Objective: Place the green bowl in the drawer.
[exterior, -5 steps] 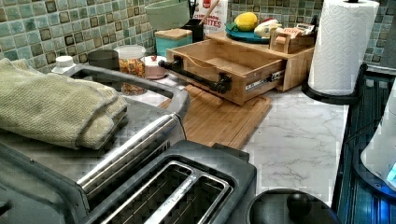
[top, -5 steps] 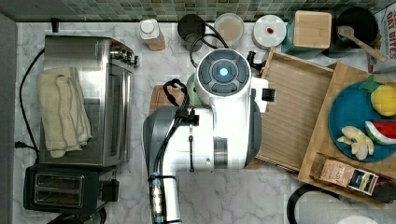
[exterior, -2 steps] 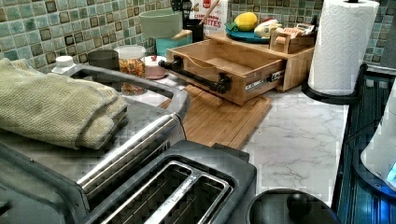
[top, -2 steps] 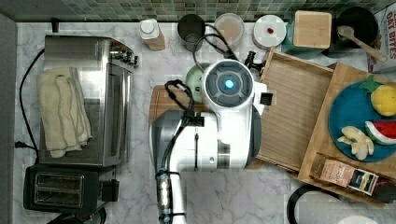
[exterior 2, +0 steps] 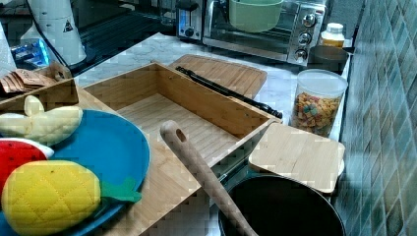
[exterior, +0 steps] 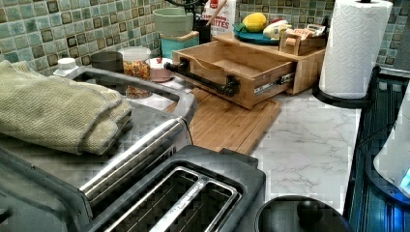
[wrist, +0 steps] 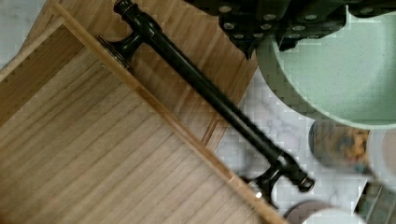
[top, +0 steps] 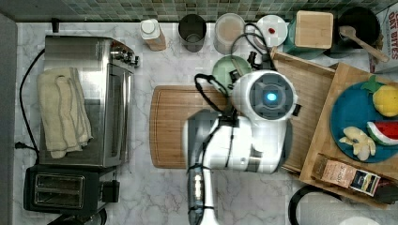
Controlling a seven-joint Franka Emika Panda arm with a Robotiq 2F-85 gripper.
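The pale green bowl (wrist: 336, 79) hangs in the air with my gripper (wrist: 271, 35) shut on its rim, one black finger outside and one inside. In the left view the green bowl (exterior: 173, 21) floats above the teal canister; in the right view the green bowl (exterior 2: 254, 14) hangs in front of the oven. From the top view the green bowl (top: 227, 70) shows just left of the drawer (top: 312, 93), partly under my wrist. The drawer (wrist: 93, 154) is an open, empty light-wood box, and the bowl is beyond its black bar handle (wrist: 210, 98), outside the box.
A bamboo cutting board (top: 176, 126) lies in front of the drawer. Jars (top: 230, 30) and a teal canister with a wooden lid (top: 313, 29) line the back wall. A toaster oven (top: 89, 98), a toaster (top: 65, 190), a blue plate (top: 352, 117) and a paper towel roll (exterior: 353, 48) stand around.
My arm has carried the green bowl toward the top view's right and the back wall, closer to the drawer's handle side. Nothing else moved.
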